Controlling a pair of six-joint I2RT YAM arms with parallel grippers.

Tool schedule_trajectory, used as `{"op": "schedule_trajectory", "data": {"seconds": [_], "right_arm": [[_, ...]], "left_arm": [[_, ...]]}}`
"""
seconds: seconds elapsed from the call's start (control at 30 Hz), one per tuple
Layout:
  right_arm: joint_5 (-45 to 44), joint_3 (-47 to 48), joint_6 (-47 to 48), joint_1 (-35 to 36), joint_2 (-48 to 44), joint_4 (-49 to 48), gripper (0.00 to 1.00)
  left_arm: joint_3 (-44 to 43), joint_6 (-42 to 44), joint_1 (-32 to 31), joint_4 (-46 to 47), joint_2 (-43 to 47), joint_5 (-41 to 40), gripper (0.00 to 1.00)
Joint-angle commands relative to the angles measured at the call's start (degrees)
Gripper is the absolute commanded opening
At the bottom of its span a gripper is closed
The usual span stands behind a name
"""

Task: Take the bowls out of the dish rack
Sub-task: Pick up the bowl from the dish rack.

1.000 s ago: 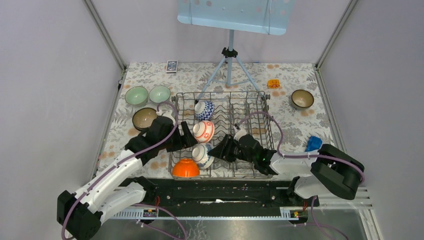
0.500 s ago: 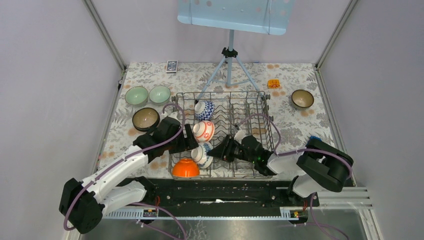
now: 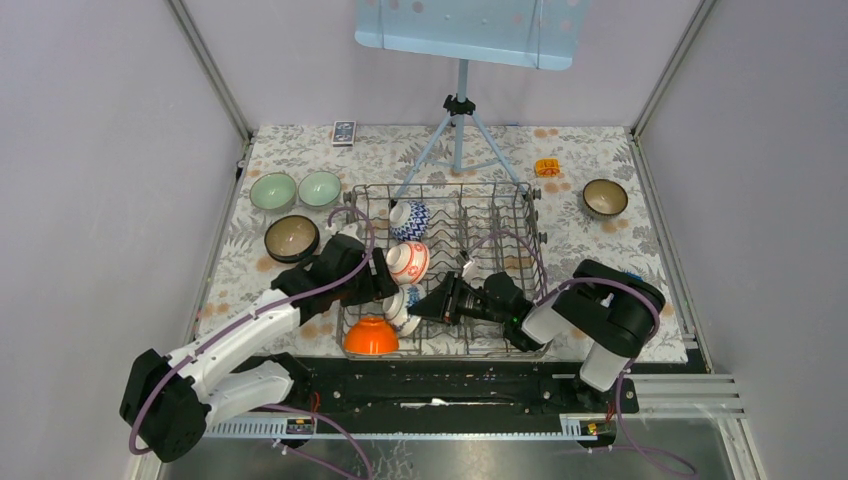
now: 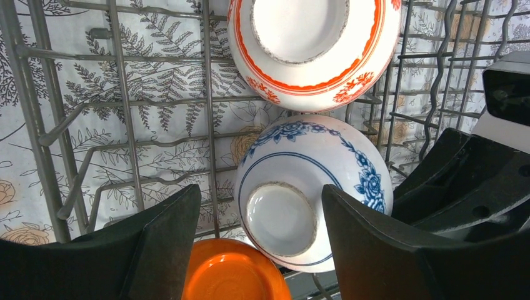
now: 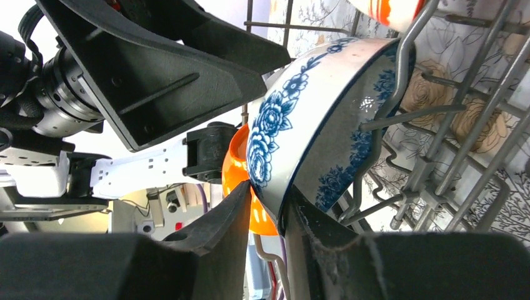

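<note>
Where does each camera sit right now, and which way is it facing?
Top external: fixed above and behind the bases, looking down at the dish rack; both whole arms show.
Left wrist: over the rack, looking down on the near blue-and-white bowl between the fingers of the left gripper.
Right wrist: low in the rack, looking sideways at the left gripper; the right gripper pinches that bowl's rim.
Shared: both wrist views show that bowl and the orange bowl.

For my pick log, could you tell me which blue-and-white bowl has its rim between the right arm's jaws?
The nearer blue-and-white bowl, between the red-patterned bowl and the orange bowl; the farther blue-and-white bowl stands untouched behind them.
</note>
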State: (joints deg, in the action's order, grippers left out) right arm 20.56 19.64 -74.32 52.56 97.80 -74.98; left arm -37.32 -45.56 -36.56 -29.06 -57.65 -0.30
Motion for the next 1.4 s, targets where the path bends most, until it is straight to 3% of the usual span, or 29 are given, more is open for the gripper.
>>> {"op": "schedule_trajectory", "data": {"seconds": [0.0,0.3,0.47,1.37], "right_arm": [[3.9,1.8,-1.2,-0.3,1.5,-7.8,0.31],[4.5,1.9,-4.3,-0.8,6.6,-17.0,0.17],[5.1,2.4,-6.2,-0.9,10.0,-23.1,0.00],[4.3,5.5,-0.4,-1.3,4.3,-22.5,0.00]], "left_arm": [[0.9,-0.5,-0.5,1.2,-0.3,-1.5,0.75],[1.4,-0.8,-0.7,1.1,0.3,-1.7,0.74],[1.4,-0.7,-0.7,1.1,0.8,-1.8,0.74],[-2.4,-1.5,-0.8,-4.4,6.4,-6.5,0.74]]}}
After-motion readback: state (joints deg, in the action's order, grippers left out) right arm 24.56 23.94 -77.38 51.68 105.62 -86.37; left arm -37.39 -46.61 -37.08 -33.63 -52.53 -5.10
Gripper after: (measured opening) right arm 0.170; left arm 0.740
